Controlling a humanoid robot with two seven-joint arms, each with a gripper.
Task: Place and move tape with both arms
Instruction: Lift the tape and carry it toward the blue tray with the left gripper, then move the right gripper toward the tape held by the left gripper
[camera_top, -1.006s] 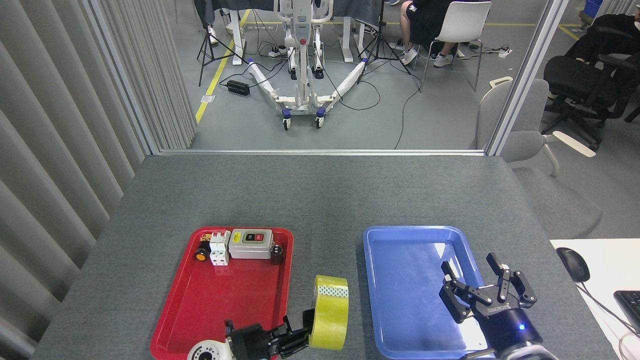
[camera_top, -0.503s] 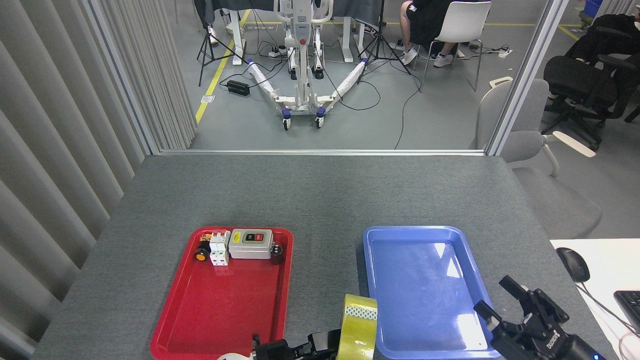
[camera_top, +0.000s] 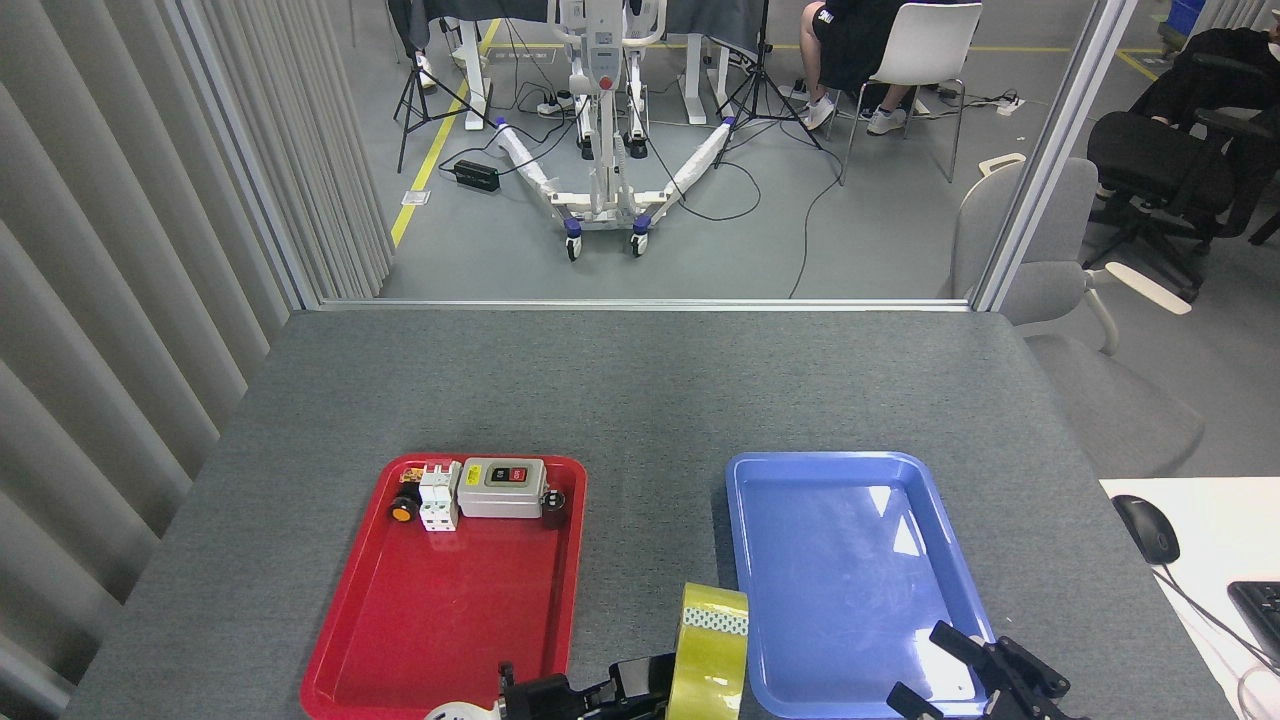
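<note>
1. Since a moment ago, the tape (camera_top: 710, 652) has been moved slightly within the gap between the two trays, and the right gripper (camera_top: 952, 665) has been pulled down toward the bottom edge of the view.
2. The tape is pinched by the left gripper (camera_top: 640, 690), whose black fingers are pressed on the roll's left face at the very bottom of the view.
3. The yellow roll is held standing on its edge, with a white checked strip seen near its top.
4. The roll is just beside the left rim of the blue tray (camera_top: 740, 520).
5. The right gripper's fingers (camera_top: 955, 640) are spread apart and nothing is held between them.
6. These fingers are seen over the near right corner of the blue tray, apart from the tape.
7. A grey switch box (camera_top: 503, 487), a white plug block (camera_top: 438, 497) and a small yellow-and-black part (camera_top: 403, 511) are lying at the far end of the red tray.
8. Both trays are laid on the grey table (camera_top: 640, 380).
9. A black mouse (camera_top: 1146, 528) is seen on a white desk to the right.
</note>
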